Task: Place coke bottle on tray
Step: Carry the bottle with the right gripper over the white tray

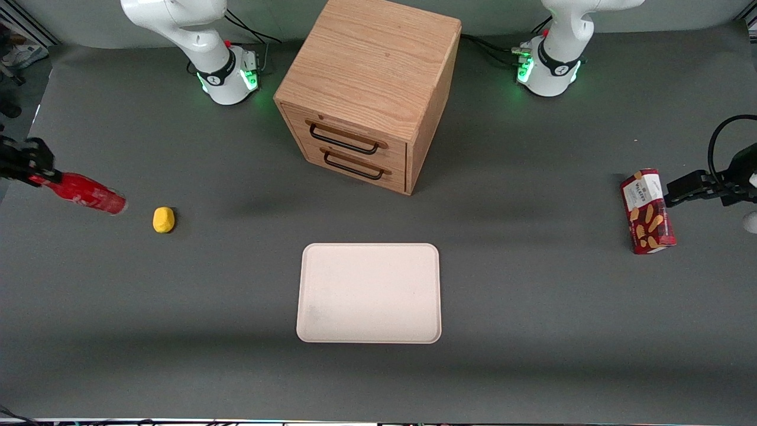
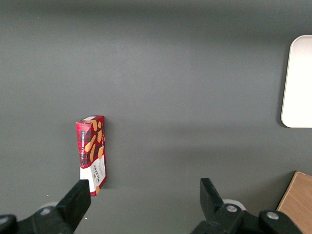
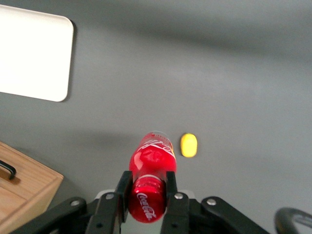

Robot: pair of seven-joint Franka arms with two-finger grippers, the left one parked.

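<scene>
I have the gripper (image 3: 146, 195) closed on the coke bottle (image 3: 150, 184), one black finger (image 3: 122, 192) pressed against each side of the red body, so the jaws stand only a bottle's width apart. In the front view the gripper (image 1: 36, 171) sits at the working arm's end of the table, and the coke bottle (image 1: 83, 193) sticks out of it tilted, its free end pointing toward about 4 o'clock. I read the bottle as lifted clear of the table, though I cannot tell how high. Only the black end of the arm shows there, reaching in from the 9 o'clock edge of that picture; I cannot make out the rest of its pose.

A yellow lump (image 1: 164, 219) lies on the grey table (image 1: 532, 307) just beside the bottle's free end, at about 4 o'clock from it and not touching; the wrist camera shows the same lump (image 3: 188, 145) close to the bottle.

The tray (image 1: 369, 293) lies flat and bare, well apart from the bottle, toward 4 o'clock from it and nearer the front camera. A wooden drawer cabinet (image 1: 369, 89) stands at the tray's 12 o'clock, farther from the camera. A red snack box (image 1: 647, 211) lies toward the parked arm's end of the table.
</scene>
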